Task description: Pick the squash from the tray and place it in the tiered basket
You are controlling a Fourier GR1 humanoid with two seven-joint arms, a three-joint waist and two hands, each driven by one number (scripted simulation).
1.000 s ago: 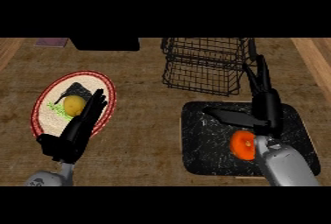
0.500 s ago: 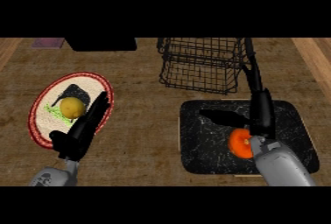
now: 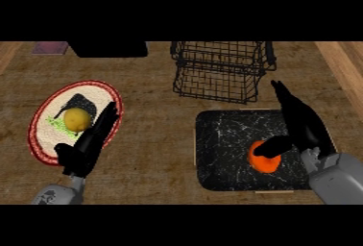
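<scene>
Nearest you, at the counter's front right, the right hand [image 3: 301, 126] comes in over the black marble-patterned square tray [image 3: 220, 144]. Its fingers run straight toward the tray's far right corner; its thumb reaches left and lies across the top of the round orange squash [image 3: 266, 161]. Nothing is curled round the squash yet: the hand reads as spread, not holding.

The squash sits in the tray's near half, about midway between the left and right edges. It lies left of the palm and under the thumb, so you have the hand touching or just over it. It looks nearly round from above; you cannot read a clear long axis, so grasp direction matters little.

At the front left, the left hand [image 3: 89, 144] rests with straight fingers, its tips over the near right rim of the red-rimmed oval plate [image 3: 42, 144], which carries a yellow round fruit [image 3: 77, 119] on green leaves. It is well apart from the squash; the right hand is plainly the nearer one.

Farther back, the black wire tiered basket [image 3: 220, 69] stands just beyond the tray's far edge, slightly left of the right hand. Judged from here, the coming move is closing round the squash, then carrying it away from you and a little left.
</scene>
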